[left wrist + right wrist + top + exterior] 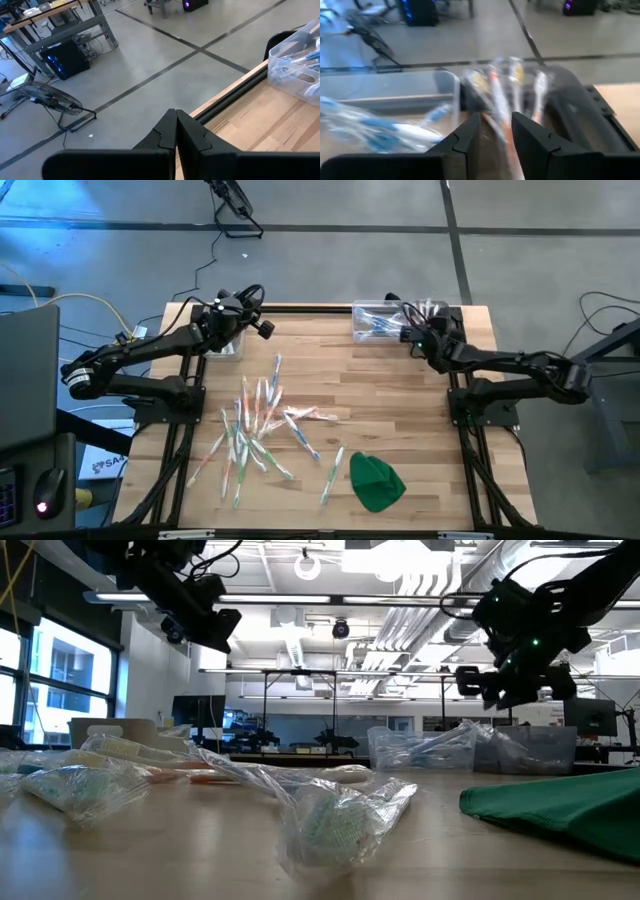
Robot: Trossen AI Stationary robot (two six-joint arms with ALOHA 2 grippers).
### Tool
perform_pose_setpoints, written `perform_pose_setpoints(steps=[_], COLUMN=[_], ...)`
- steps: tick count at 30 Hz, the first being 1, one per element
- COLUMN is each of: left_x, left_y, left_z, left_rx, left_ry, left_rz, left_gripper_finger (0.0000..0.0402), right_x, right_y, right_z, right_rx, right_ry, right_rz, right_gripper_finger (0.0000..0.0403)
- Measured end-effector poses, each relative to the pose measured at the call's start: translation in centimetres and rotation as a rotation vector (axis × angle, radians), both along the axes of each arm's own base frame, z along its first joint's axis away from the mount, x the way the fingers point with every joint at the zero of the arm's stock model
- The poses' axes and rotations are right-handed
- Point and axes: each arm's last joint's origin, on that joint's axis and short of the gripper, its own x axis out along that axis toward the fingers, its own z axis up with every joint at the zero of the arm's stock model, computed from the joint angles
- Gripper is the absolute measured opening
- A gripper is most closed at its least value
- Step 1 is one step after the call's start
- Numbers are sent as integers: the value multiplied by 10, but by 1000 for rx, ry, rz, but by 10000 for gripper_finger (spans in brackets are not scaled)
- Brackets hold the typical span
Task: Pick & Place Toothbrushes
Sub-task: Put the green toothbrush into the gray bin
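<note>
Right pincer [495,131] parted over bin [390,95], orange toothbrushes [496,95] visible from its wrist, left pincer [176,131] clenched empty

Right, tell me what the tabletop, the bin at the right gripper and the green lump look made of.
Tabletop: looks like wood, pale planks with visible seams and grain, matte. Bin: clear plastic, probably rigid; the toothbrushes inside show through its walls. Green lump: seems to be cloth, soft folds, no shine.

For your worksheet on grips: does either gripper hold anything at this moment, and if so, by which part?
Nothing is held. The left gripper is shut on nothing at the table's far edge; the right gripper is open above the bin of toothbrushes.
</note>
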Motion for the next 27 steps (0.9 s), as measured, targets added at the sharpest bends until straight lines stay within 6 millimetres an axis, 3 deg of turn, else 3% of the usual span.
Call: perform_pose_setpoints(steps=[17,27], left_x=[0,1], left_y=[0,-1], left_z=[0,0], left_rx=[-1,-13], left_ry=[-3,-12], left_rz=[0,-35], left_gripper_finger=[0,0], right_x=[30,40], right_y=[17,19], right_z=[25,35], right_rx=[-190,-246], right_ry=[63,5], right_rz=[323,563], right_gripper_finger=[75,75])
